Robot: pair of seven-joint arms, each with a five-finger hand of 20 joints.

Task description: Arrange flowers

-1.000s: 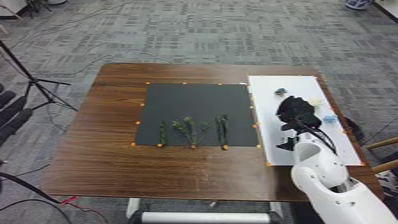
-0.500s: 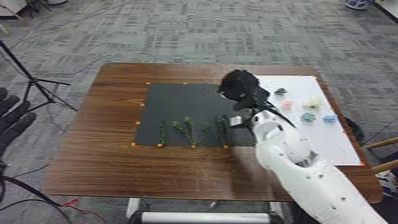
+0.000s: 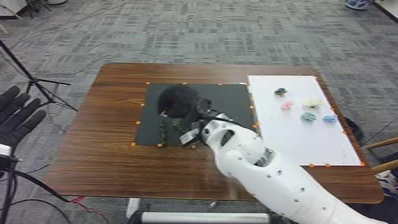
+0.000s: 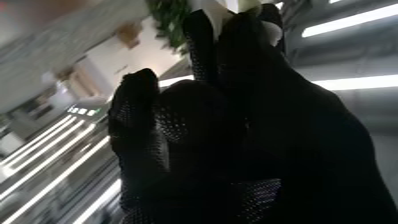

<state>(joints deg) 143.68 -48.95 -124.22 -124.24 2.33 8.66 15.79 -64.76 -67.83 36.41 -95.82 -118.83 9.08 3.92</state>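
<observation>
In the head view my right hand (image 3: 179, 103) is over the left part of the black mat (image 3: 226, 95), above the green stems (image 3: 163, 134), partly hiding them. The right wrist view has my right hand (image 4: 258, 100) with its fingertips pinching a whitish petal-like piece (image 4: 216, 14), apparently a white flower. On the white board (image 3: 275, 142) lie a pink flower (image 3: 287, 105), a cream flower (image 3: 312, 102), a teal flower (image 3: 308, 117), a blue flower (image 3: 329, 119) and a dark green one (image 3: 281, 92). My left hand (image 3: 16, 120) is off the table's left side, fingers straight.
The brown wooden table (image 3: 98, 150) carries the mat and board, with small orange markers along their edges. A black tripod stand (image 3: 34, 79) rises beyond the table's left side. My right arm crosses the near right part of the table.
My right hand has moved left from the white board to above the black mat, uncovering the flowers on the board. The left hand has come a little farther into view.
</observation>
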